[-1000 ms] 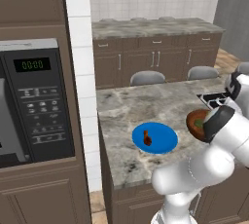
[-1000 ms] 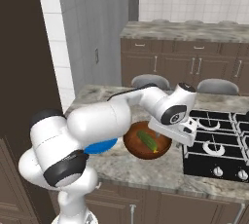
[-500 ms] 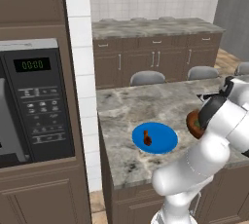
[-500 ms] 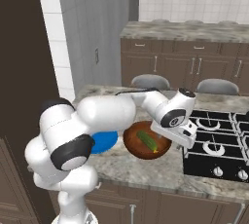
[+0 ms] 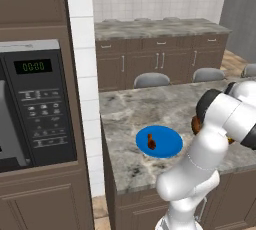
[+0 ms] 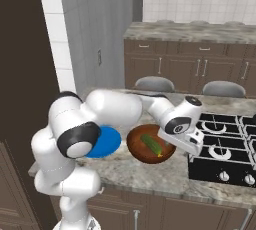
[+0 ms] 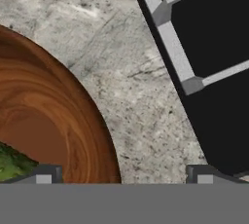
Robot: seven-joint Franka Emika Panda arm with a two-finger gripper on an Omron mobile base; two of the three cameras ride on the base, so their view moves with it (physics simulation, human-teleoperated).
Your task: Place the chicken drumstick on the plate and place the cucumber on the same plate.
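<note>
The reddish-brown chicken drumstick (image 5: 151,142) lies on the bright-blue plate (image 5: 167,146) on the marble counter. My own arm partly covers the plate (image 6: 106,143) in the right base view. To its right, the green cucumber (image 6: 151,144) lies inside a brown wooden bowl (image 6: 135,146). My gripper (image 6: 194,148) hangs over the bowl's right rim, toward the stove. In the hand view the gripper (image 7: 124,177) is open with nothing between its fingertips (image 7: 46,174). One end of the cucumber (image 7: 9,165) peeks in at the lower left, in the bowl (image 7: 48,121).
A black stove (image 6: 225,149) with grey grates (image 7: 170,38) sits right of the bowl. Chair backs (image 5: 152,79) stand behind the counter. A microwave (image 5: 30,104) is built into the left cabinet. Bare marble (image 7: 131,82) separates bowl and stove.
My arm has swung its elbow and the hand has shifted slightly lower beside the bowl's right rim. The drumstick, cucumber, plate and bowl have not moved.
</note>
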